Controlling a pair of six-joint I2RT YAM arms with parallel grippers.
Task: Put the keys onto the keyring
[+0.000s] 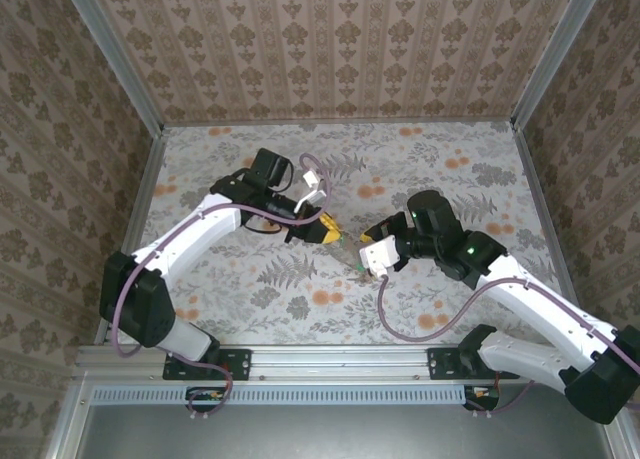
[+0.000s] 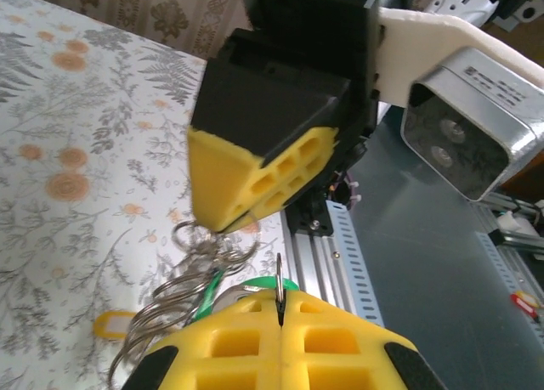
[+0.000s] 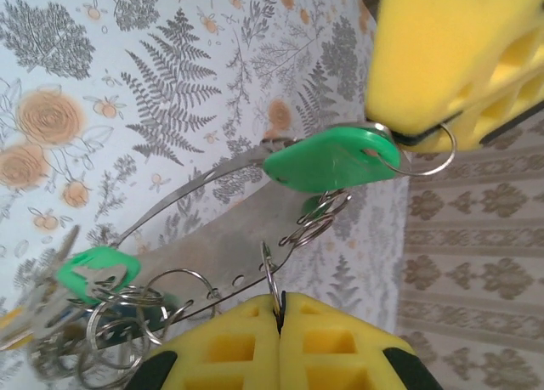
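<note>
two grips, one bunch of keys [image 3: 93, 275]
left fingers [image 2: 229, 347] clamp together on a thin wire ring [image 2: 279, 278] threaded through a green key [image 3: 331, 159]; right fingers [image 3: 229, 347] pinch shut on another small ring [image 3: 270, 275]. the remaining keys and the keyring [image 3: 183, 195], a broad flat plate with holes along its edge, are strung between them over the middle of the floral tabletop [image 1: 260, 279].

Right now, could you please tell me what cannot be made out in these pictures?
- Top external: the keys, too small to count.
- Left wrist: green key, mostly hidden behind the left end effector.
- Right wrist: ring bundle, blurred, cut off by the bottom edge.
</note>
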